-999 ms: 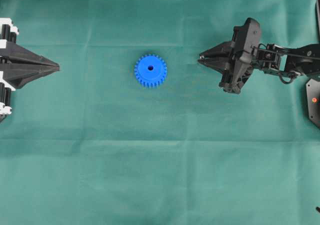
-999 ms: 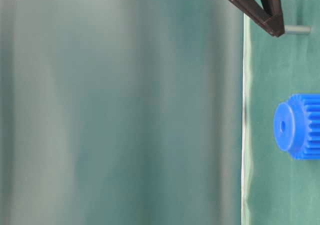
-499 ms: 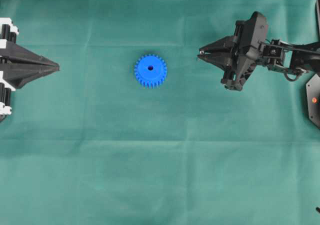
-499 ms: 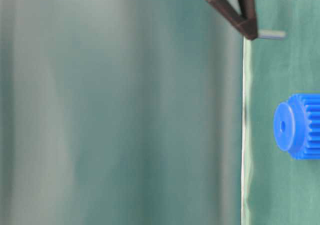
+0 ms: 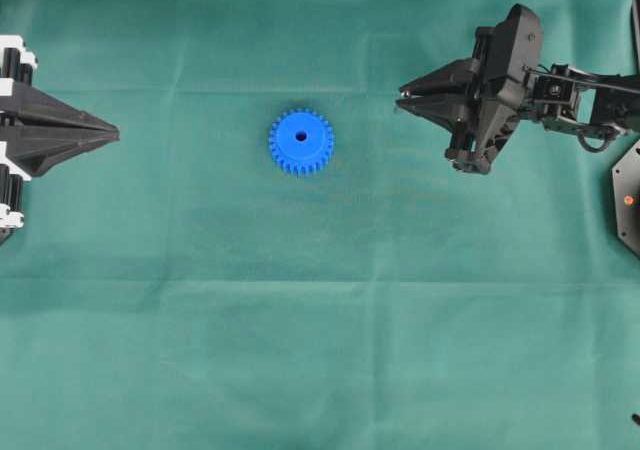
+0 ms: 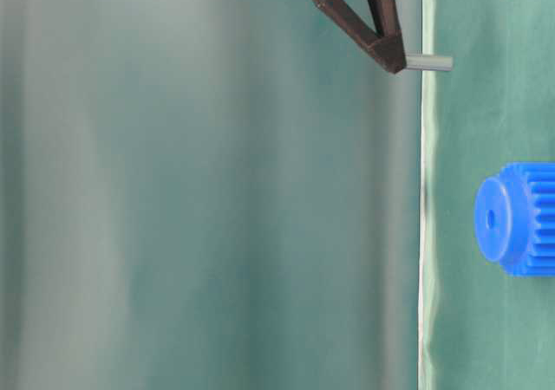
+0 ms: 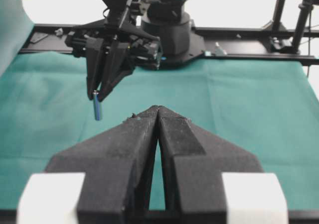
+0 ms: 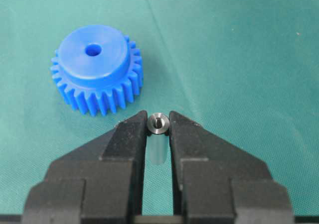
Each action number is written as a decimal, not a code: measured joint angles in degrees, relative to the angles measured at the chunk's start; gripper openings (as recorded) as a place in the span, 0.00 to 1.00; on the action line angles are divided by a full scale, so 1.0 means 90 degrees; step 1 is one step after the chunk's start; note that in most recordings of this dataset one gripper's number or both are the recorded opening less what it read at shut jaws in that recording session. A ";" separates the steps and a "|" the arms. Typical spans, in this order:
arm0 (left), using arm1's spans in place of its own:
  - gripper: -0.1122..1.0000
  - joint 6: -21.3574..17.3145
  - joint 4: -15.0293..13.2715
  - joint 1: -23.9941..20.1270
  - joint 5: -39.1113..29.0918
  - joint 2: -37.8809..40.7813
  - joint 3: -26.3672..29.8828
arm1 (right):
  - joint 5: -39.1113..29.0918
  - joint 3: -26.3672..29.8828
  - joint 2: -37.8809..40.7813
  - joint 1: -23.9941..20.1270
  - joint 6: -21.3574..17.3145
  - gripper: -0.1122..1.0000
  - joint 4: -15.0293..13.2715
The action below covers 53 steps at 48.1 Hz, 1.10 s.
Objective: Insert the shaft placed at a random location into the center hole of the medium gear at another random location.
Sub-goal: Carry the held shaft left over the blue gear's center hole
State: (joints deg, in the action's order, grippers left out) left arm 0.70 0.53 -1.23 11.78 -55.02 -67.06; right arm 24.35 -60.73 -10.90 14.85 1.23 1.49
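The blue medium gear [image 5: 301,141] lies flat on the green cloth, its center hole [image 5: 301,135] facing up and unobstructed. My right gripper [image 5: 400,105] hovers to the gear's right, shut on the silver shaft [image 8: 158,123], which hangs straight down from the fingertips. In the right wrist view the gear [image 8: 94,67] sits ahead and to the left of the held pin. The table-level view shows the shaft [image 6: 429,62] lifted off the cloth, apart from the gear [image 6: 512,218]. My left gripper [image 5: 115,130] rests shut and empty at the left edge.
Green cloth [image 5: 320,320] covers the whole table. A black plate with a red light [image 5: 628,200] sits at the right edge. In the left wrist view the right arm's base and a black frame [image 7: 249,35] stand at the far side.
My right gripper has lifted the shaft higher off the cloth and shifted slightly toward the far side. The gear and left gripper have not moved.
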 measured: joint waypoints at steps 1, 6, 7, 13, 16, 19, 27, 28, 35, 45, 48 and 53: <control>0.10 0.0000 0.0000 0.0000 -0.0010 0.0000 0.0000 | 0.0010 0.0000 0.0000 0.0010 0.0000 0.22 0.0000; 0.10 0.0000 0.0000 0.0000 -0.0010 0.0000 0.0000 | 0.0000 0.0000 -0.0010 0.0000 0.0000 0.22 -0.0010; 0.10 0.0000 0.0010 0.0000 -0.0010 0.0000 0.0000 | 0.0010 0.0000 0.0000 0.0010 0.0000 0.22 -0.0010; 0.10 0.0000 0.0000 0.0000 -0.0010 0.0000 0.0000 | 0.0000 0.0010 0.0000 0.0000 0.0000 0.22 0.0000; 0.10 0.0000 0.0000 0.0000 -0.0010 0.0000 0.0000 | 0.0010 0.0010 0.0000 -0.0010 0.0000 0.22 0.0000; 0.10 0.0000 0.0000 0.0000 -0.0010 0.0000 0.0000 | 0.0000 0.0039 0.0000 -0.0039 0.0000 0.22 0.0000; 0.10 0.0000 0.0010 0.0000 -0.0010 0.0000 0.0000 | 0.0000 0.0244 0.0176 -0.0225 0.0000 0.22 0.0010; 0.10 0.0000 0.0010 0.0000 -0.0010 0.0000 0.0000 | 0.0010 0.0273 0.0205 -0.0244 0.0000 0.22 0.0010; 0.10 0.0000 0.0000 -0.0010 -0.0010 0.0010 0.0000 | 0.0000 0.0605 0.0498 -0.0381 0.0000 0.22 0.0020; 0.10 0.0000 0.0000 0.0000 -0.0010 0.0020 0.0000 | -0.0088 0.1182 0.0947 -0.0518 0.0000 0.22 0.0020; 0.10 0.0000 0.0010 -0.0010 -0.0010 0.0029 0.0000 | -0.0176 0.1357 0.1064 -0.0557 0.0000 0.22 0.0029; 0.10 0.0000 0.0000 0.0000 0.0000 0.0029 0.0000 | -0.0205 0.1602 0.1211 -0.0635 0.0000 0.22 0.0029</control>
State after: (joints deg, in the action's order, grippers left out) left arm 0.70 0.53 -1.23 11.78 -54.76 -67.06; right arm 22.50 -46.32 0.00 9.14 1.23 1.76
